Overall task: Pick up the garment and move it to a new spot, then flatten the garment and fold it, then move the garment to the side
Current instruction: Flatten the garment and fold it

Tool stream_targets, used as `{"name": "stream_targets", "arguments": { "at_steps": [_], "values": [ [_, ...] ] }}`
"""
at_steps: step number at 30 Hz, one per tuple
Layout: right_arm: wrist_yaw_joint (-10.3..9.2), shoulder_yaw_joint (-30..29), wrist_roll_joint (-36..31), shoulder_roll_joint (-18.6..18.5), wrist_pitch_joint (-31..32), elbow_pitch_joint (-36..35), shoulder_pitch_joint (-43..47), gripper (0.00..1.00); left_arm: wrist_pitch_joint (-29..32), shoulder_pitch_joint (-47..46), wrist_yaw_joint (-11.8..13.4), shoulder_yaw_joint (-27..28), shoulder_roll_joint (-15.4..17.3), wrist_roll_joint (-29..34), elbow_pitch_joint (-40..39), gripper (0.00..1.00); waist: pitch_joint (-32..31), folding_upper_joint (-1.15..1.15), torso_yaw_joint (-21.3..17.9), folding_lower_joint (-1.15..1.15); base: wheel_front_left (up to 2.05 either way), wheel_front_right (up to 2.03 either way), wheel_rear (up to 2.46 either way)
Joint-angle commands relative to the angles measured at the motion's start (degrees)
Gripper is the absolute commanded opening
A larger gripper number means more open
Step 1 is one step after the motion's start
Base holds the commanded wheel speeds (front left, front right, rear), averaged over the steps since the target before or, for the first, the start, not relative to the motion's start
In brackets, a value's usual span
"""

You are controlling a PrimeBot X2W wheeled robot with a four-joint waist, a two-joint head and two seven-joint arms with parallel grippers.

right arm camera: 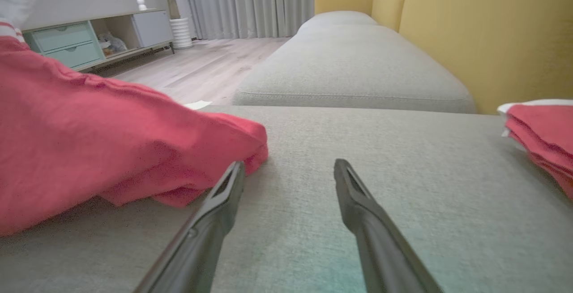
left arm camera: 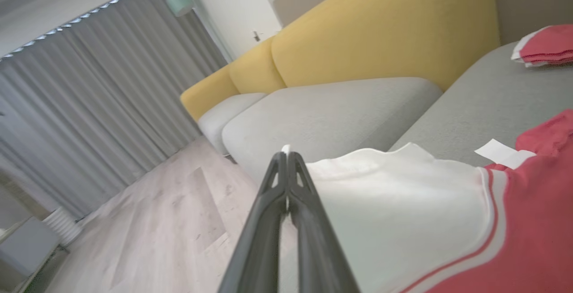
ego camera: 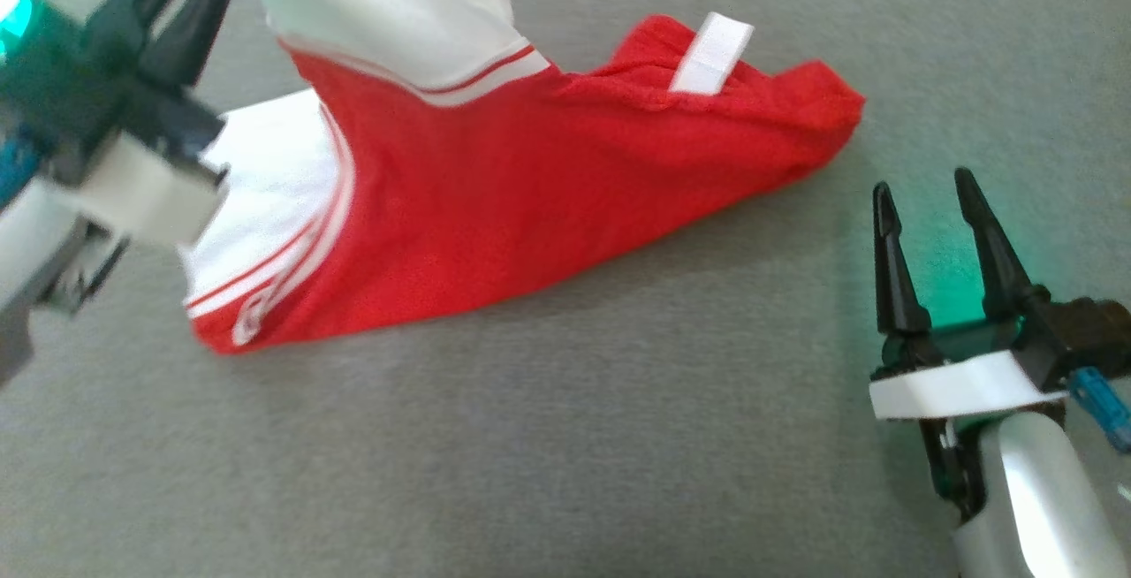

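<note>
On the cushion (ego camera: 565, 437), left gripper (left arm camera: 286, 155) pinches garment (ego camera: 530, 189), right gripper (ego camera: 923, 189) spread beside its red end.

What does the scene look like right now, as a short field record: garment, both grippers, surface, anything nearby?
garment: red and white, crumpled on the grey cushion, white end raised
left gripper: shut on the garment's white end
right gripper: open, empty, beside the garment's red end
surface: grey cushion with yellow backrest behind
nearby: folded red cloth lying apart on the same cushion
</note>
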Motion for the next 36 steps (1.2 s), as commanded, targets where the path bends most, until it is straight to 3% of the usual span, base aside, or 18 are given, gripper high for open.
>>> {"name": "stream_targets", "arguments": {
  "at_steps": [1, 7, 12, 21, 32, 33, 34, 36],
  "values": [
    [-0.04, 0.7, -0.5, -0.6, -0.2, -0.9, 1.3, 1.00, -0.4, 0.8, 2.0, 3.9, 4.5, -0.7, -4.0, 0.00, -3.8, 0.00, 4.7, 0.01, 0.00, 0.00, 0.00],
    [-0.04, 1.7, 1.9, -2.9, -0.2, 1.2, 0.8, 1.00, -0.5, 7.3, 6.8, 4.8, 9.4, -2.6, -12.1, 0.00, -4.5, 0.00, 7.8, 0.01, 0.00, 0.00, 0.00],
    [-0.04, 3.6, 7.0, -7.0, -0.2, 4.9, -3.0, 1.00, -0.6, 10.9, 8.6, 5.6, 10.7, -3.7, -14.2, 0.00, -4.2, 0.00, 9.2, 0.01, 0.00, 0.00, 0.00],
    [-0.04, 7.1, 12.5, -13.6, -0.2, 17.8, -14.1, 1.00, -0.6, 13.1, 8.1, 7.1, 10.0, -2.8, -14.8, 0.00, -3.2, 0.00, 10.4, 0.01, 0.00, 0.00, 0.00],
    [-0.04, 20.3, 20.6, -16.4, 3.0, 36.8, -27.0, 1.00, -0.6, 11.8, 5.0, 6.8, 6.6, -0.7, -13.1, 0.00, -1.1, 0.00, 12.1, 0.01, 0.00, 0.00, 0.00],
    [-0.04, 21.4, 21.2, -16.6, 3.2, 37.8, -27.7, 0.85, -0.6, 11.6, 4.8, 6.7, 6.3, -0.6, -12.8, 0.00, -1.0, 0.00, 12.2, 0.01, 0.00, 0.00, 0.00],
    [-0.04, 22.7, 21.7, -16.7, 3.5, 38.7, -28.3, 0.62, -0.6, 11.4, 4.6, 6.6, 6.0, -0.4, -12.6, 0.00, -0.8, 0.00, 12.3, 0.01, 0.00, 0.00, 0.00],
    [-0.04, 25.0, 23.4, -16.9, 4.4, 40.1, -29.2, 0.35, -0.6, 11.0, 4.2, 6.5, 5.5, -0.2, -12.0, 0.00, -0.7, 0.00, 12.3, 0.01, 0.00, 0.00, 0.00]
  ]
}}
